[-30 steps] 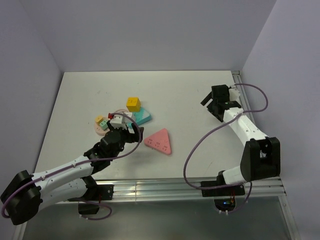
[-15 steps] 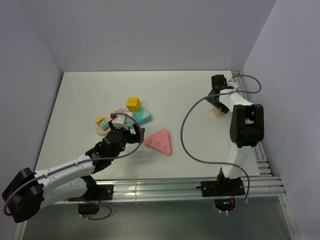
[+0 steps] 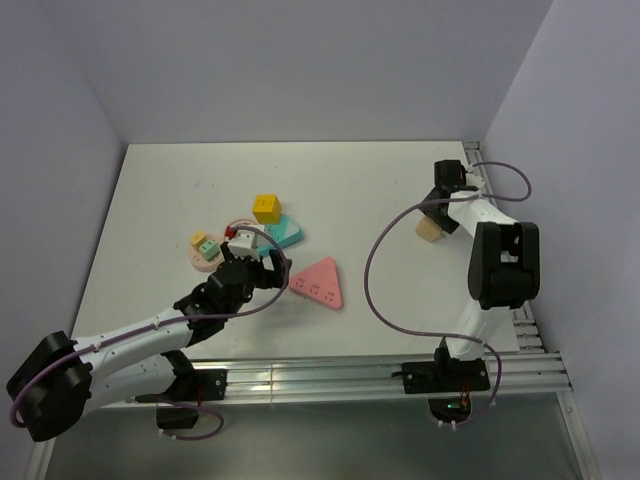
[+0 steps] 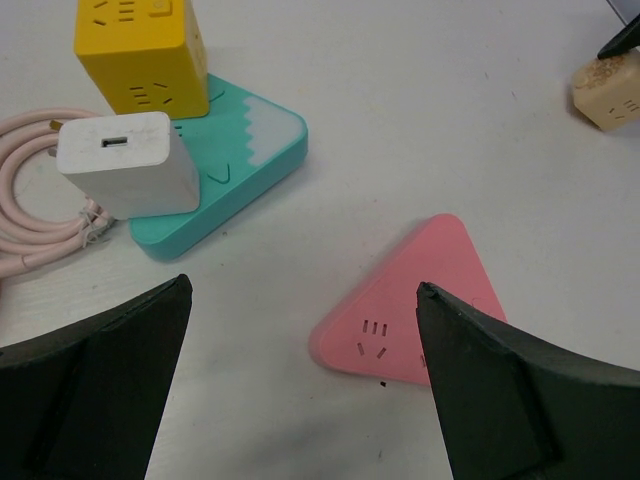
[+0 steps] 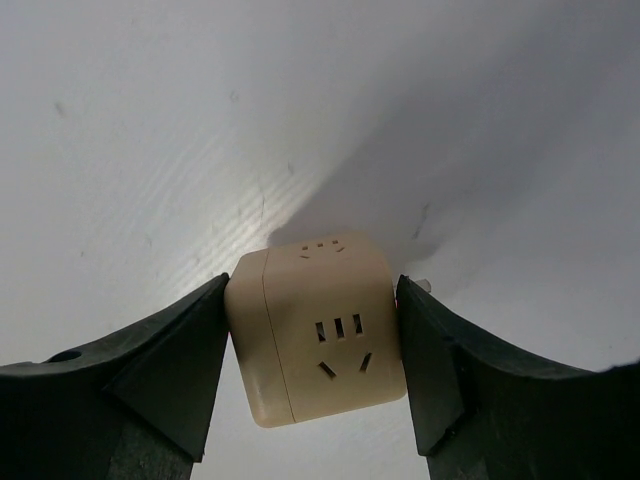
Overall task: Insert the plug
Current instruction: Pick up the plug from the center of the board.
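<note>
Beige cube [image 5: 315,335] newly between right jaws

No lettering, brand or number reads anywhere. The yellow socket cube [image 4: 140,50], upper left of the left wrist view, shows only slot openings. So do the pink triangular socket [image 4: 420,300], lower centre, and the beige socket cube [image 5: 315,335], centre of the right wrist view. The white charger [image 4: 125,165] shows just a port.

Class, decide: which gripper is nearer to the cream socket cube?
Right. The right gripper has its fingers against both sides of the cream socket cube; the left gripper hangs far off, beside the pink triangle.
</note>
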`<state>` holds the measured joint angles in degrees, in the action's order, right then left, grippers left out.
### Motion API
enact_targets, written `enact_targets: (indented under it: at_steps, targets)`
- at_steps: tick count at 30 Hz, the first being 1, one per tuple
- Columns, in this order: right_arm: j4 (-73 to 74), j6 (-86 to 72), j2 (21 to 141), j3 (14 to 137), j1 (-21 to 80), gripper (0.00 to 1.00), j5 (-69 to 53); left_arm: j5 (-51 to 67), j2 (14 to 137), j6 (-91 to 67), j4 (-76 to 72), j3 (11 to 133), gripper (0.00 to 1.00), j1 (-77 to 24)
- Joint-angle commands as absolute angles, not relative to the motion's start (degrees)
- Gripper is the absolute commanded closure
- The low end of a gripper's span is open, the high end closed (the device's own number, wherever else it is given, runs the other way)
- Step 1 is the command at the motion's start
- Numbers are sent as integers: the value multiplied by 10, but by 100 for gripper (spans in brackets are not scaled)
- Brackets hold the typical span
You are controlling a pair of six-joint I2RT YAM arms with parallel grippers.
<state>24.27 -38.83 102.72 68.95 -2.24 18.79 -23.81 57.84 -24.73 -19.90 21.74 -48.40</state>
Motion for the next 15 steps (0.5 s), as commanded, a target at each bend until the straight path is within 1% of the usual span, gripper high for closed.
enact_targets:
  at_steps: [1, 4, 8, 9, 10, 12, 15]
  targets:
    - [185, -356, 951, 643, -16, 52, 106, -190, 566, -229, -231, 215, 1, -483]
    - [161, -338, 893, 594, -3, 52, 66, -150, 558, -222, -256, 207, 0, -482]
    - [105, -331, 805, 517, 28, 53, -16, -157, 564, -250, -265, 208, 0, -482]
    - [86, -328, 770, 499, 31, 58, -41, -169, 566, -259, -260, 214, 1, -482]
    - [63, -327, 753, 471, 34, 61, -86, -183, 567, -266, -255, 216, 0, -482]
    - [34, -329, 707, 442, 40, 61, -142, -186, 561, -279, -251, 216, 0, -481]
    - [4, -335, 656, 398, 54, 60, -165, -163, 544, -295, -257, 213, 0, -481]
